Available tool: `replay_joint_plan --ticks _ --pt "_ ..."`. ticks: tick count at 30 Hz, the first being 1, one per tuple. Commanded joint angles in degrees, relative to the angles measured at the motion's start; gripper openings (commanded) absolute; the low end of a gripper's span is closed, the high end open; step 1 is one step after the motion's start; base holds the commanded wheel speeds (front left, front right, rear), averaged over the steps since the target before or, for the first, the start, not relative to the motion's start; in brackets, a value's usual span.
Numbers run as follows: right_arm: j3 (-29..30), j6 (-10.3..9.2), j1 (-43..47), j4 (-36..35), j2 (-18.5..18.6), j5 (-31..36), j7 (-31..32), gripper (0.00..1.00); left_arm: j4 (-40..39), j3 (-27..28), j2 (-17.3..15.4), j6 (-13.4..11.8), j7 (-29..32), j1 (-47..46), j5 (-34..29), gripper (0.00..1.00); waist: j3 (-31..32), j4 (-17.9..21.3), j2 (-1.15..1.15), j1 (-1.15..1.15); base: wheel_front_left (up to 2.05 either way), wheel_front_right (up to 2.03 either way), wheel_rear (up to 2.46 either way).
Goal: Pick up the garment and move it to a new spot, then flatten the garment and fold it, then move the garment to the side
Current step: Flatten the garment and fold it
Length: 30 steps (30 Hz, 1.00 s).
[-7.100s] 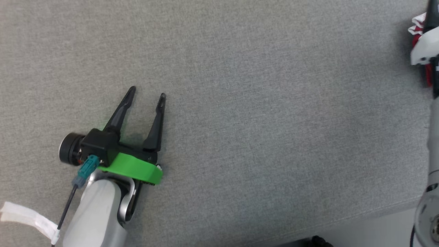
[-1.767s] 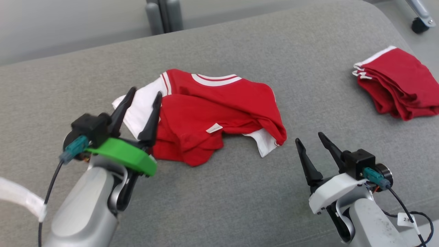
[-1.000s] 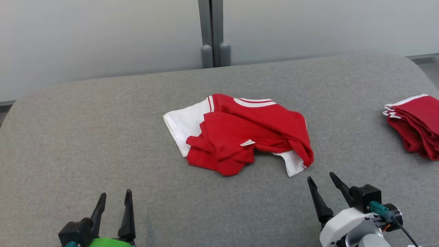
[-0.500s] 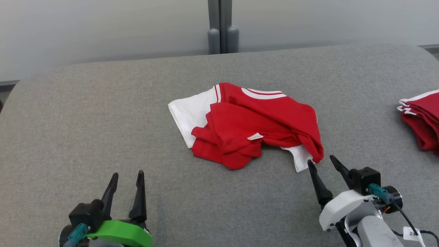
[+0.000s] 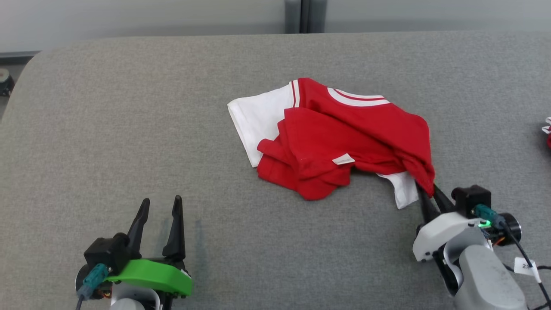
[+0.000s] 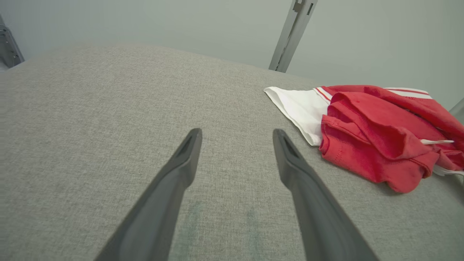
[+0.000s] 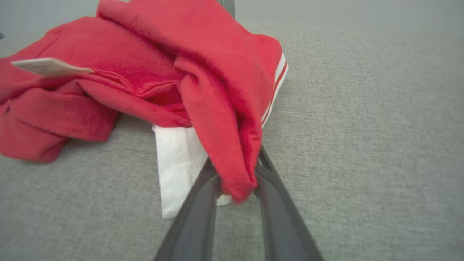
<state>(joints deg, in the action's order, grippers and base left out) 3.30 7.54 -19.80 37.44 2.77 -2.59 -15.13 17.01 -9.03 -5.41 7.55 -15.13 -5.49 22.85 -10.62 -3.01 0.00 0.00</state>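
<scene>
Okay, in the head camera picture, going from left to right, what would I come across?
Left gripper, jaws open → garment, crumpled → right gripper, jaws shut on the garment's near right corner → sliver of red-and-white cloth at the right edge.

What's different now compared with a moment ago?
The right gripper moved forward to the garment and closed on its near red corner. The left gripper stays open, apart from the cloth; the garment still lies crumpled on the grey cushion.
</scene>
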Motion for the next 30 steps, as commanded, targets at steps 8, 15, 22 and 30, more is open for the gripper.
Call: replay_joint_plan --ticks 8,15,22,30 --pt "3.09 -0.11 -11.08 -5.86 2.89 7.95 -0.05 0.0 -0.11 -0.27 0.39 -0.18 -0.02 -0.32 0.75 1.0 2.17 -1.03 0.0 0.0 0.0 0.0 0.0" --pt "-5.01 -0.11 -20.49 -10.01 7.42 10.67 -0.05 0.0 0.45 -0.26 1.15 -0.18 -0.02 1.71 0.93 1.0 4.5 -1.07 0.0 0.0 0.0 0.0 0.0" --pt "-6.44 -0.11 -15.47 -5.58 9.47 11.17 -0.04 0.32 0.86 -1.49 1.65 -0.18 -0.01 2.88 0.93 1.0 4.72 -0.87 0.0 0.0 0.0 0.0 0.0" --pt "4.6 -0.11 -4.81 0.4 11.35 17.47 -0.05 1.0 0.21 -4.37 0.98 -0.18 -0.01 0.93 0.98 1.0 2.58 1.09 0.0 0.0 0.0 0.0 0.0"
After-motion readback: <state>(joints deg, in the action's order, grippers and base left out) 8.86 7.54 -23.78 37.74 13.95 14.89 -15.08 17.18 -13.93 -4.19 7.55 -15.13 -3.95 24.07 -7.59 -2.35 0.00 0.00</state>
